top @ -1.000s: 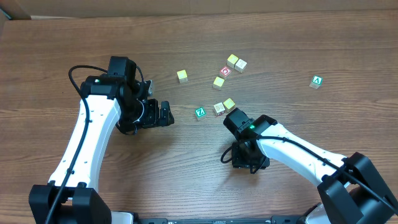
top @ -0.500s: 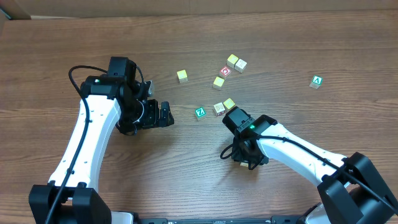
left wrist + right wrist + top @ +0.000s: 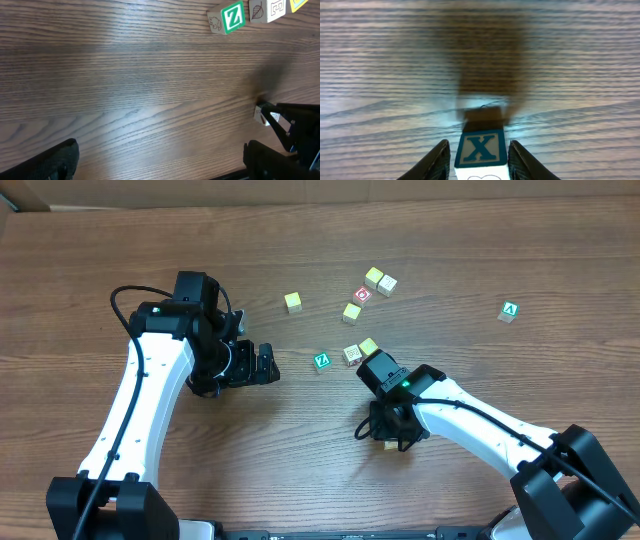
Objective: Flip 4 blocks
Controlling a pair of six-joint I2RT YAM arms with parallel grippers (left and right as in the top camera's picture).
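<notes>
The right arm (image 3: 470, 420) bends low over the table (image 3: 300, 470). The right gripper (image 3: 388, 435) points down, its jaws clamped on 1 block (image 3: 480, 148) with a blue X face, resting on the wood. The left arm (image 3: 140, 410) reaches forward, and the left gripper (image 3: 262, 365) hangs well apart with its jaws spread wide.

1. X block (image 3: 481, 149) ran off the bottom edge of the right wrist view; its lower face was unreadable.
2. Overhead, lower centre: it was mostly hidden under the right gripper (image 3: 392, 432).
3. Left wrist view: left fingers (image 3: 57, 159) were blurred and clipped at the bottom corners.
</notes>
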